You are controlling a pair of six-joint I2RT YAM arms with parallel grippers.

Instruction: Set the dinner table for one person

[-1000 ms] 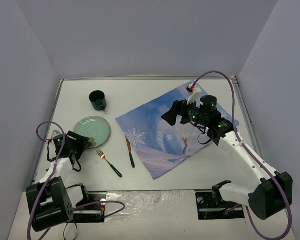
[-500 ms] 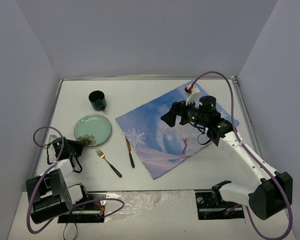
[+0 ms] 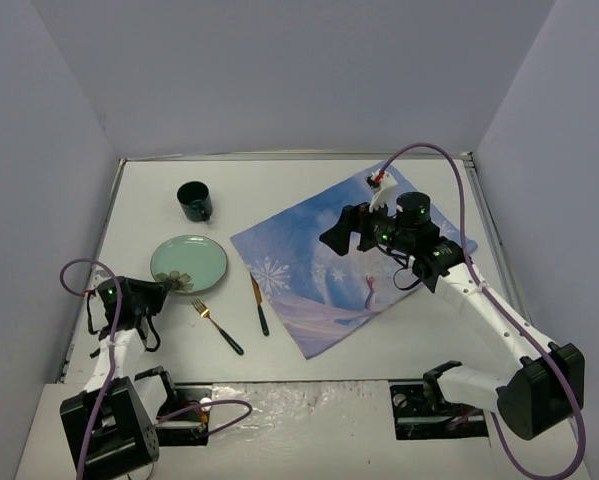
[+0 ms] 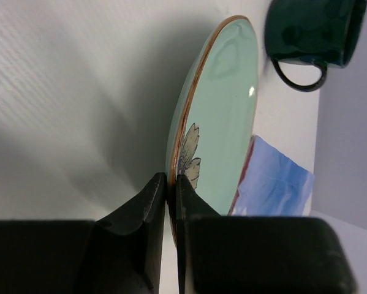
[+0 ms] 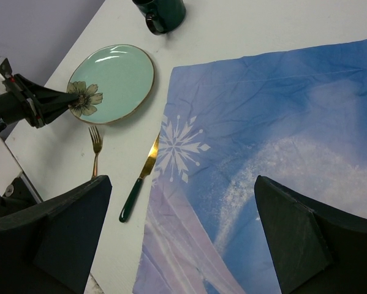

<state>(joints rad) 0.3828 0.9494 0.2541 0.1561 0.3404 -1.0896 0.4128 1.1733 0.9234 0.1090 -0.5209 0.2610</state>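
A mint-green plate (image 3: pixel 188 263) with a gold rim and a flower print lies at the left of the white dinner table (image 3: pixel 279 185). My left gripper (image 3: pixel 165 287) is shut on the plate's near-left rim; in the left wrist view the fingers (image 4: pixel 156 187) pinch the plate (image 4: pixel 226 104) by its edge. A gold fork (image 3: pixel 217 326) and a knife (image 3: pixel 260 305), both dark-handled, lie right of the plate. A dark green mug (image 3: pixel 194 200) stands behind it. My right gripper (image 3: pixel 331 235) hangs open above the blue printed cloth (image 3: pixel 329 275), holding nothing.
The cloth (image 5: pixel 281 153) lies spread at an angle over the table's right half, its corner close to the knife (image 5: pixel 140 177). Metal rails edge the table, with purple walls on three sides. Both arm bases sit at the near edge.
My left gripper has shut on the plate's rim and has risen slightly. The plate has shifted slightly right. The right arm has barely moved.
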